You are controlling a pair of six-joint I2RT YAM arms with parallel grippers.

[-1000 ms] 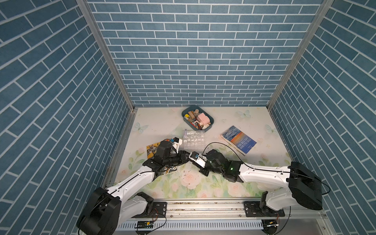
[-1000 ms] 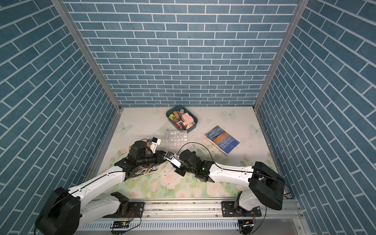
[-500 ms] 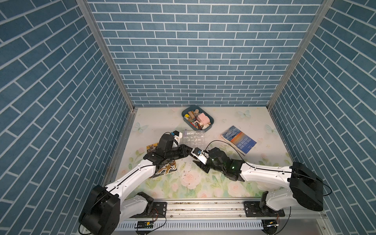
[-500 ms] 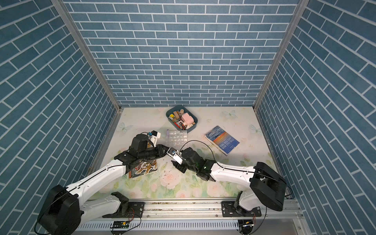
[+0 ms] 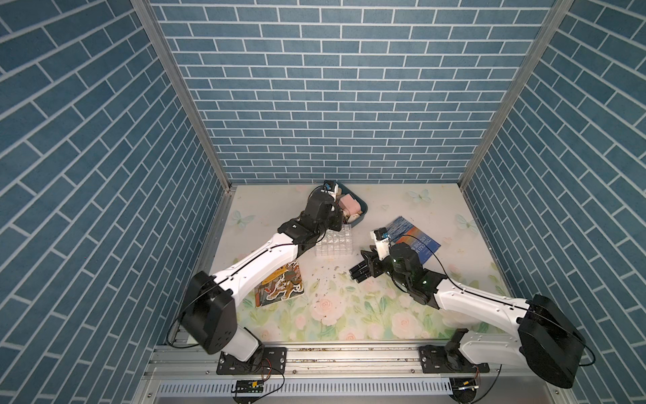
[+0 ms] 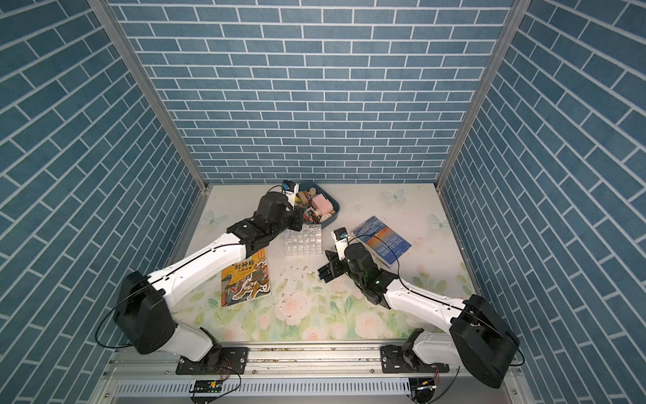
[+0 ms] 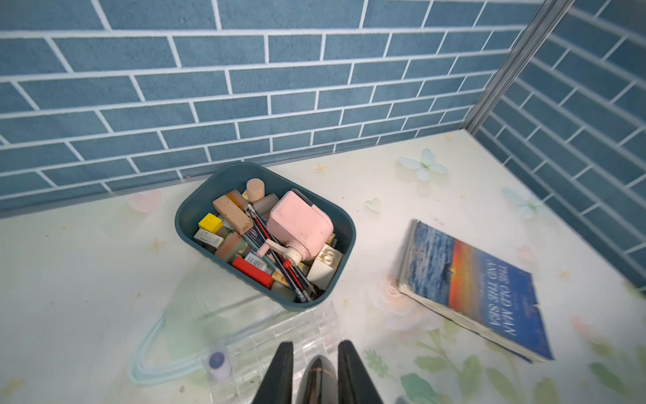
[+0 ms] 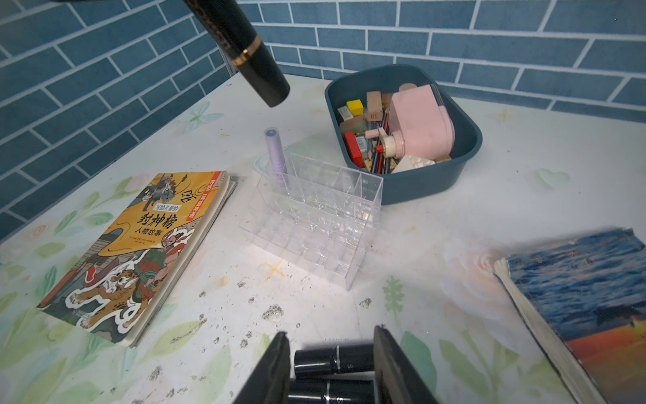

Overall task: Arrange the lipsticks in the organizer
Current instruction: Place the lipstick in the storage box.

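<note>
Lipsticks [image 5: 358, 274] at the handover-to-insertion stage, read left to right about the clear acrylic grid organizer [image 8: 314, 217].

Left of the organizer lies a yellow illustrated paperback [image 8: 140, 252], not involved in the step. A second ago the two grippers met tip to tip in front of the organizer. Since then the left gripper [image 7: 315, 349] has swung up over the organizer's rear left corner, its jaws pinching a black lipstick with a gold band [image 8: 251, 59]. That tube hangs tilted, above the cells and clear of them.

A slim pale lilac lipstick [image 8: 274, 154] stands upright in an end cell of the organizer's tallest row. The other cells that can be seen look empty. Just behind the organizer sits a blue-grey rounded plastic tray [image 8: 419, 187] of oddments.

Right of the organizer and nearer the robot, the right gripper [image 8: 331, 332] has drawn back to the short black lipsticks [image 8: 334, 360] lying on the floral tabletop [image 8: 437, 266]. Its jaws are part open well above them, apparently not yet clamped. A blue paperback [image 8: 576, 280] lies farther right.

Reading: one tube is placed, one is about to be lowered once righted, and three are still to be picked.
</note>
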